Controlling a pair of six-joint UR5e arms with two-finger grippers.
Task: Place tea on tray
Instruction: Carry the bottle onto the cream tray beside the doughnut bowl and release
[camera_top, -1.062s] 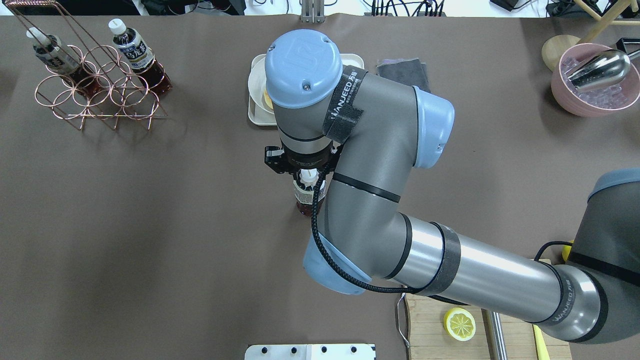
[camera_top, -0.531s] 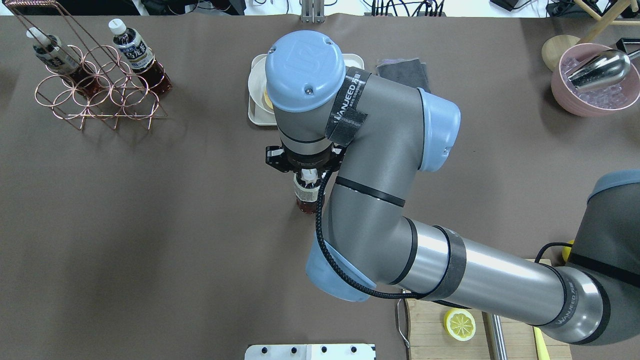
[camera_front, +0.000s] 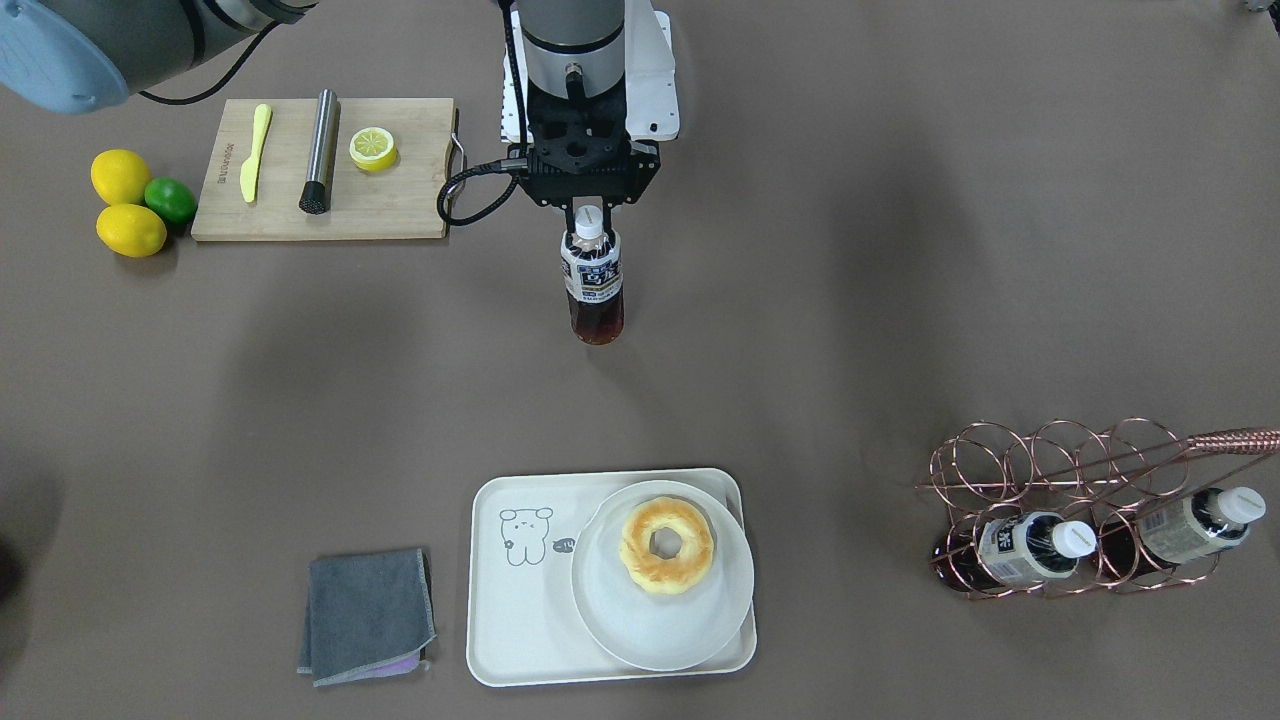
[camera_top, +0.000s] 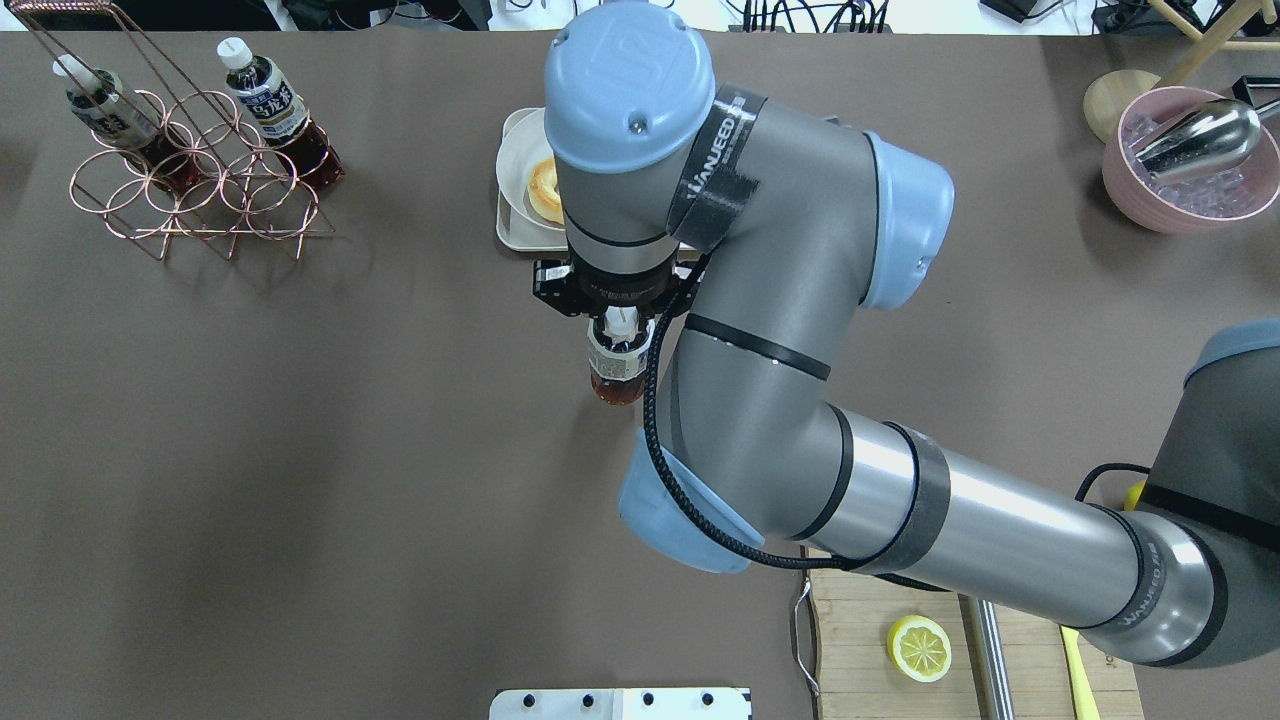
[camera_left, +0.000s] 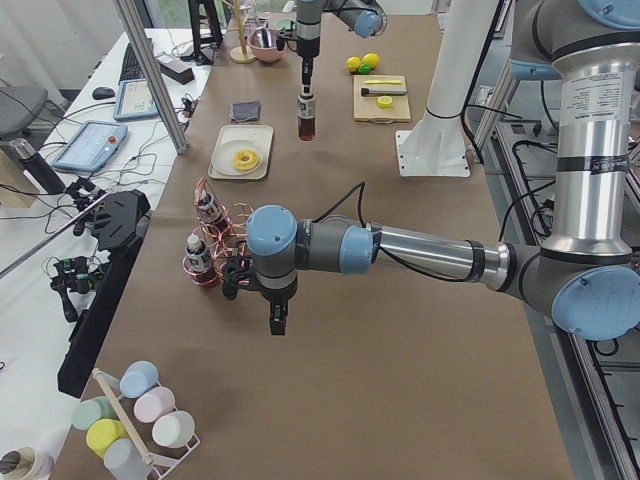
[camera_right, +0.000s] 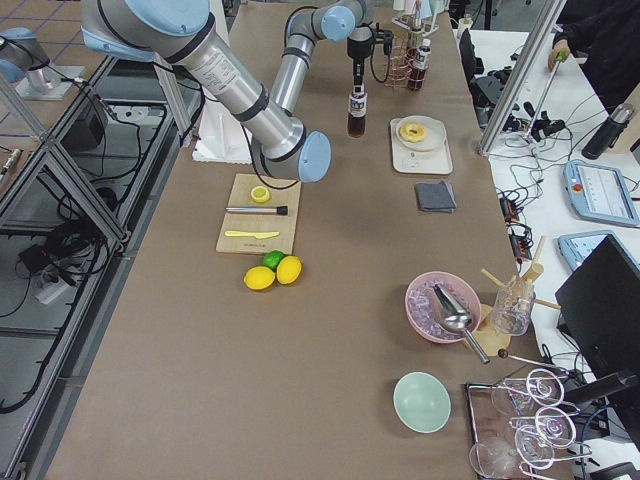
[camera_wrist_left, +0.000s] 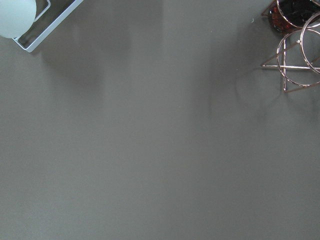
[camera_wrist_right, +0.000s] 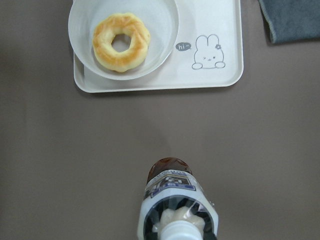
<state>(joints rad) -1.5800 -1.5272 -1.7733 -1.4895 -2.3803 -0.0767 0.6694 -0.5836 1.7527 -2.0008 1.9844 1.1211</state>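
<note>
Plastic, liquid-filled, the tea (camera_front: 592, 285) is looking moderately heavy, smooth and squeezable at the body, so we are judging the stiff cap and neck the safest hold, which is where the right gripper (camera_front: 589, 215) is clamping it upright. We are seeing it well apart from the tray (camera_front: 510, 610), which is lying at the bottle's 6 o'clock in the front-facing view. We cannot tell whether the left gripper (camera_left: 277, 322) is apart or together.

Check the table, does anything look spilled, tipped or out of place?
Nothing spilled or damaged. The tea is upright, capped, gripped at its neck by the right gripper. One small oddity: the plate sits hard against one end of the tray and appears to overlap its rim.
</note>
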